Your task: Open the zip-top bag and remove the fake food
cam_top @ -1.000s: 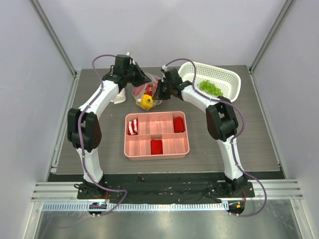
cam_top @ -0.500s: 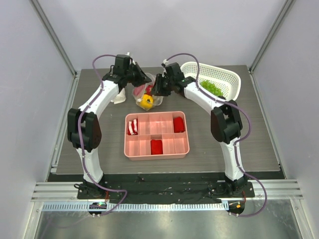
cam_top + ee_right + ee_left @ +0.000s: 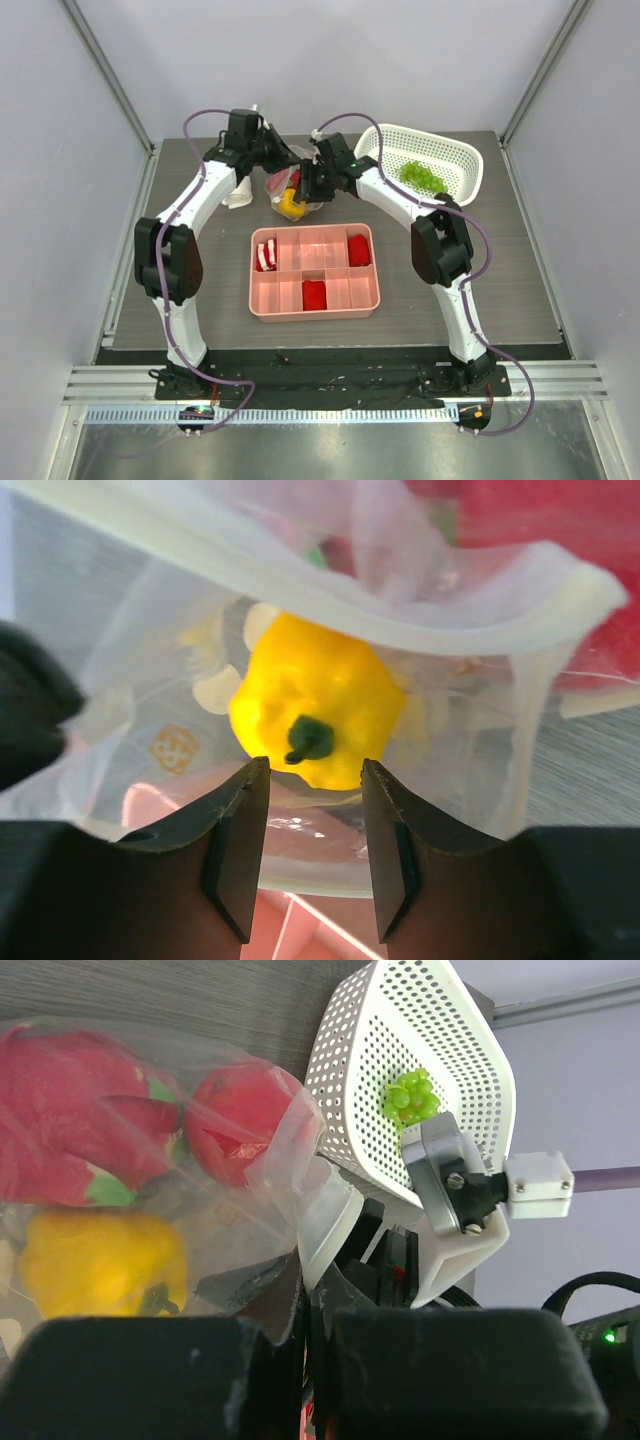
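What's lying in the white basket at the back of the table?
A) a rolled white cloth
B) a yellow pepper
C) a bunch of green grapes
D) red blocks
C: the top view shows a bunch of green grapes inside the white basket, while the yellow pepper is in the zip-top bag.

No legible txt; orange stamp on zip-top bag too blurry to read.
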